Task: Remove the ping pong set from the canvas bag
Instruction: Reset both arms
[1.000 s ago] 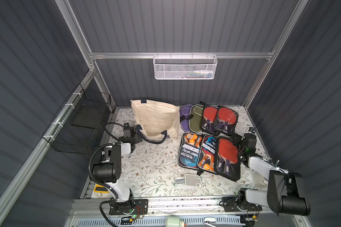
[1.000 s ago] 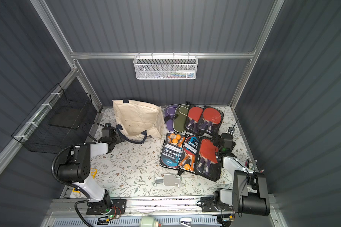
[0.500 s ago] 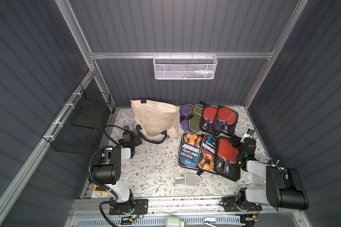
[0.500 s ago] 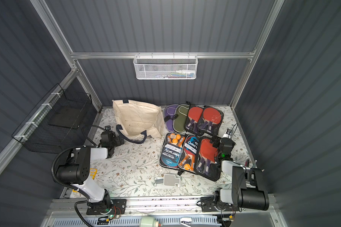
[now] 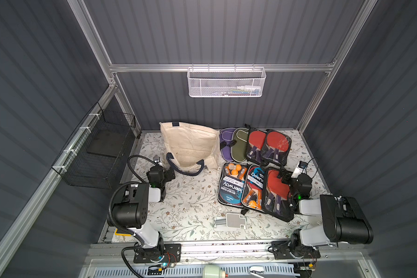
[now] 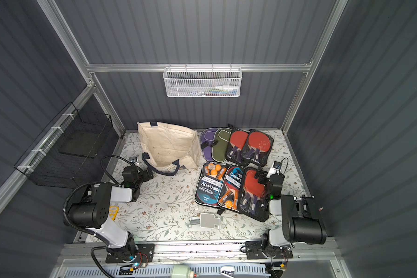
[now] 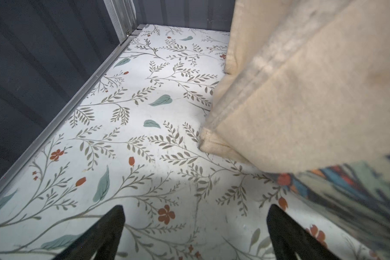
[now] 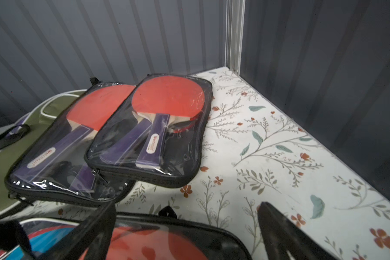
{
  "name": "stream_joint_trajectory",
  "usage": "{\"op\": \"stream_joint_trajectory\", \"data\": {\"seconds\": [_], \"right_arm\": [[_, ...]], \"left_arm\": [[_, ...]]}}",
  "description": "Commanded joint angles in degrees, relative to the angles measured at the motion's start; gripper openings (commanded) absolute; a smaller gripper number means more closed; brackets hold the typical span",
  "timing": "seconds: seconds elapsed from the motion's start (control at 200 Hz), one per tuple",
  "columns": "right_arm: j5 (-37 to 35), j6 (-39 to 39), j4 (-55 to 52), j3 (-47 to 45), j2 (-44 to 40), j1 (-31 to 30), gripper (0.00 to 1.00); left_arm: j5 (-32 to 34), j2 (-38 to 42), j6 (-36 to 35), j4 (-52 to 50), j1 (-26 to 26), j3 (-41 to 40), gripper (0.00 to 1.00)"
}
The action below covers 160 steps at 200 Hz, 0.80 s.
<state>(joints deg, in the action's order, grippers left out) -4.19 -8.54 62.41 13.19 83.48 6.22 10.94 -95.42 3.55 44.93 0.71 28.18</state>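
The cream canvas bag lies on the floral table at the back left, its navy handle at the front. The left wrist view has its side close by. What is inside is hidden. Several ping pong sets in zip pouches lie to its right. My left gripper is open and empty beside the bag's front left corner. My right gripper is open above the far corner of a red-paddle pouch.
Two more red-paddle pouches and purple and green covers lie at the back. A grey plastic piece sits front centre. A black wire basket hangs on the left wall and a white mesh basket on the back wall.
Both arms have drawn back a little toward the front. The right gripper has stayed above the far corner of the near red-paddle pouch. Both grippers stay open.
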Motion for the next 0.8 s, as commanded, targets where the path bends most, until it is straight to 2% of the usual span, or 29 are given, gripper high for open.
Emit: {"op": "stream_joint_trajectory", "data": {"seconds": [0.0, 0.185, 0.545, 0.725, 0.795], "right_arm": [[0.9, 0.7, 3.7, -0.1, 0.0, -0.2, 0.99], [3.0, 1.5, 4.2, -0.2, 0.1, -0.2, 0.99], [0.0, 0.9, 2.4, 0.6, 0.0, -0.5, 0.99], [0.1, 0.9, 2.3, 0.7, 0.0, -0.6, 0.99], [2.2, 1.7, 0.6, 1.6, 0.1, -0.5, 0.99]], "left_arm": [[-1.3, -1.2, -1.6, 5.2, 0.3, -0.9, 1.00], [-2.4, -2.8, -2.2, 10.6, 0.4, -2.8, 1.00], [-1.2, -2.7, -2.1, 8.6, 0.9, -2.1, 0.99], [-1.3, -2.6, -2.2, 8.8, 1.0, -2.3, 1.00], [-1.3, -2.6, -2.2, 8.7, 1.0, -2.2, 1.00]]}}
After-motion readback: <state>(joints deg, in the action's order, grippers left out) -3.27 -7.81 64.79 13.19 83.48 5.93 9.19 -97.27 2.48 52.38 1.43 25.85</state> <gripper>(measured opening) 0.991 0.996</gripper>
